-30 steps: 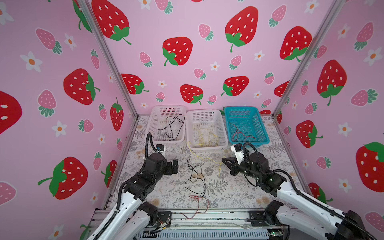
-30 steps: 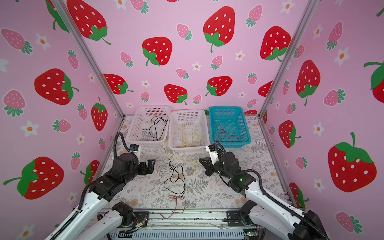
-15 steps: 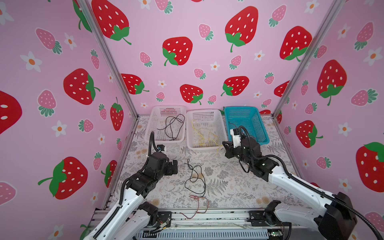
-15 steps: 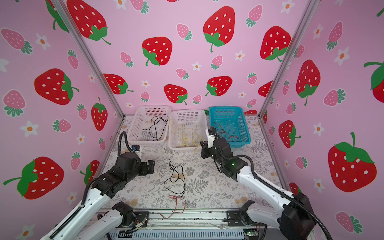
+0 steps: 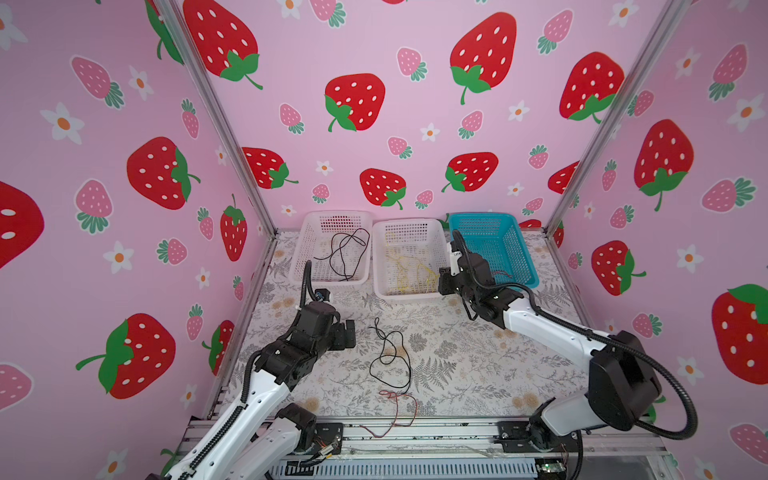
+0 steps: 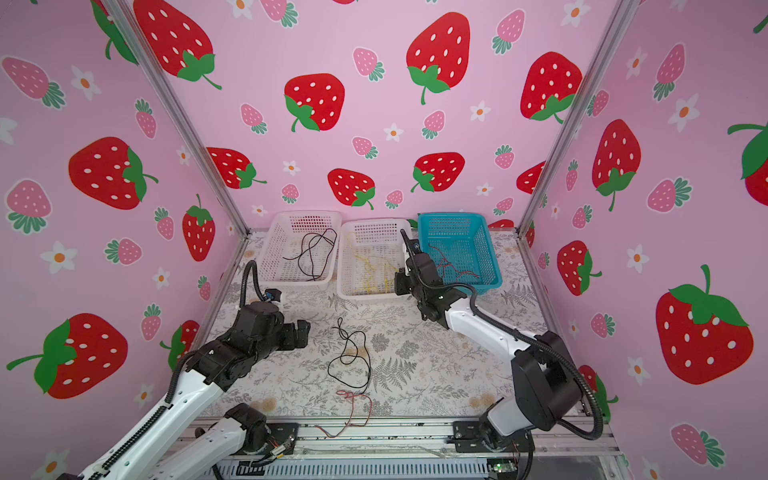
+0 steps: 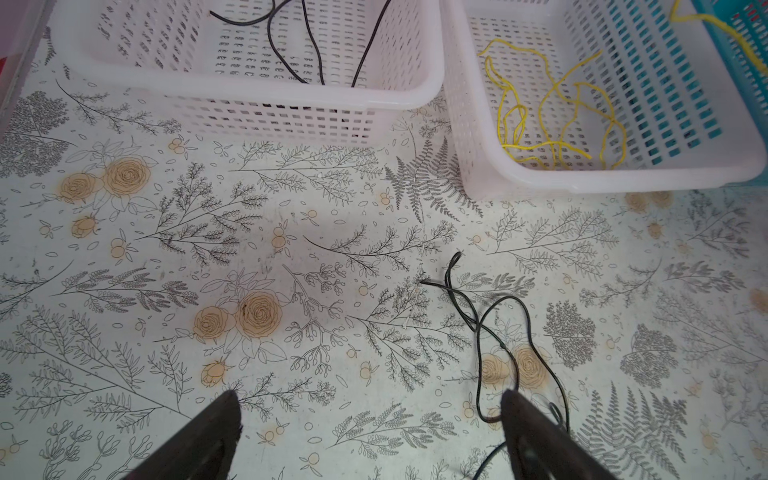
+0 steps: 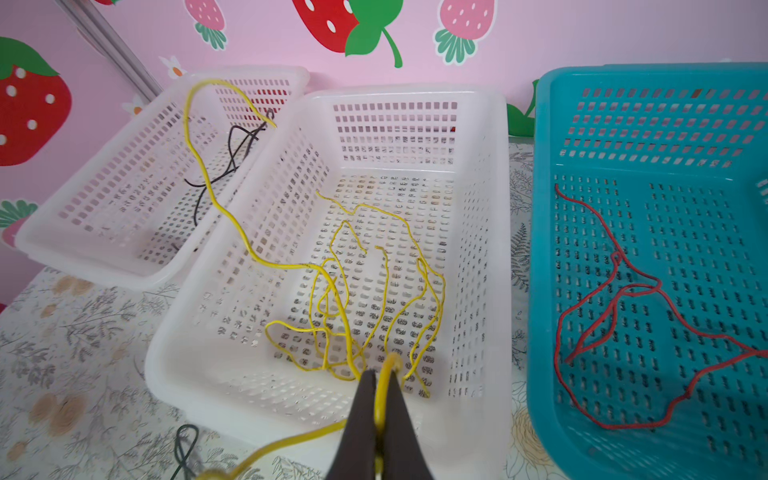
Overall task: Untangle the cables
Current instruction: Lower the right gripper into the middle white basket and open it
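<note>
To the front left of the middle basket (image 5: 409, 296), the left gripper (image 7: 370, 399) is held low over the table (image 7: 124, 257), jaws wide apart and empty. A black cable (image 7: 478, 365) is looped on the table straight in front of that basket, and a red cable (image 5: 392, 395) lies farther out from it. At the basket's front right corner, the right gripper (image 8: 380, 374) is clamped on a yellow cable (image 8: 291, 440), whose tail hangs in the air from the jaws. The drop-off of the yellow cable is judged to be in hand. Next, the tail should be lowered inside before the jaws are parted.
</note>
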`<state>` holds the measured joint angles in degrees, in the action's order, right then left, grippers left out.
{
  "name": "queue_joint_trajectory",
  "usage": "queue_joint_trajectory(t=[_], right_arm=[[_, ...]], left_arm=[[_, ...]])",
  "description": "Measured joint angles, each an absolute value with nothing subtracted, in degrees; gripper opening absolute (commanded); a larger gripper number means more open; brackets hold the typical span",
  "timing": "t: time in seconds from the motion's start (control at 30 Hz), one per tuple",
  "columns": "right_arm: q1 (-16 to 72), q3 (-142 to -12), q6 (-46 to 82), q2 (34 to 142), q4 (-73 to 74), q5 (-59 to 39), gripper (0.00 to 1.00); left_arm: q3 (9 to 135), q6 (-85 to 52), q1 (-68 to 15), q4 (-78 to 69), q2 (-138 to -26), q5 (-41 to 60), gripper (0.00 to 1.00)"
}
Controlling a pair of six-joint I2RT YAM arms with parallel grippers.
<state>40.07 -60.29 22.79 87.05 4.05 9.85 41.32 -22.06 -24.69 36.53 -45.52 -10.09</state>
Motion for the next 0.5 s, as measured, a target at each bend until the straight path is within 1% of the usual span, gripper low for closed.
queue_joint_trajectory(t=[0.5], right_arm=[[37.98,-74.72,20.71,106.54,1.28,11.53,0.0]], left_arm=[[41.32,-22.09,-24.6,36.51,-45.12,-10.0,0.99]])
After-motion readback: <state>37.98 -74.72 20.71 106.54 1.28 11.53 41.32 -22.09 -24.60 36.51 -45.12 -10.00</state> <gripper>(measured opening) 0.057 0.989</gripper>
